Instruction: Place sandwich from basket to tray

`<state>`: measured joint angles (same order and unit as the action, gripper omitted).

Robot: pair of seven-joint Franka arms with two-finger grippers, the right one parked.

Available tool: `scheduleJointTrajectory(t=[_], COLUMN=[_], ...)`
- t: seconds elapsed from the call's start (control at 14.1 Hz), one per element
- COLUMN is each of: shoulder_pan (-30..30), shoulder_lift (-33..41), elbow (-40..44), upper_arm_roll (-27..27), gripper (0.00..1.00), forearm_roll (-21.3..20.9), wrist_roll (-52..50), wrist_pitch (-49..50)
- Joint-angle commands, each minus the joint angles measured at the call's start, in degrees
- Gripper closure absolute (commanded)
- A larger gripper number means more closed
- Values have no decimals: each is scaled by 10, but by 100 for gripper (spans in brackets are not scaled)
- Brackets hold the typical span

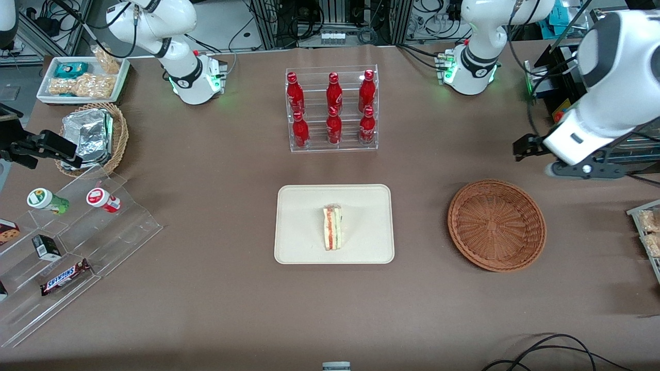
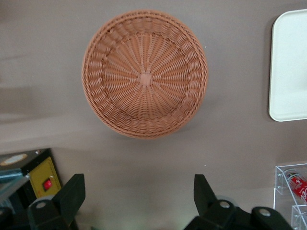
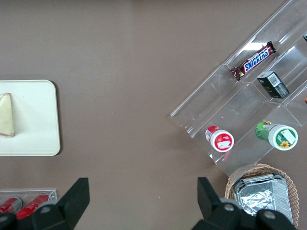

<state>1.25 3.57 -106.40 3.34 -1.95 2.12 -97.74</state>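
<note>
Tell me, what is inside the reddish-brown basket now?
Nothing: the basket shows only bare weave. The sandwich lies on the tray. The open gripper hangs above the table beside the basket.

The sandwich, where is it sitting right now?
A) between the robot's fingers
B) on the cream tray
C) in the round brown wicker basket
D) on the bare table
B: the sandwich lies on the tray, the basket has nothing in it, and the gripper hangs open above the table beside the basket, holding nothing.
</note>
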Motion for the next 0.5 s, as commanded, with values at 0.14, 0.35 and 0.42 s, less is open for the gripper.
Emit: scheduleJointTrajectory(t=[0.14, 0.35, 0.42], shoulder_pan=[45, 46, 46], shoulder_lift=[-1, -6, -16], elbow=[37, 53, 62], upper_arm_roll=[-52, -53, -53], gripper=[0, 0, 0], forearm_roll=[0, 4, 4], wrist_roll=[16, 13, 10], wrist_pitch=[6, 8, 7])
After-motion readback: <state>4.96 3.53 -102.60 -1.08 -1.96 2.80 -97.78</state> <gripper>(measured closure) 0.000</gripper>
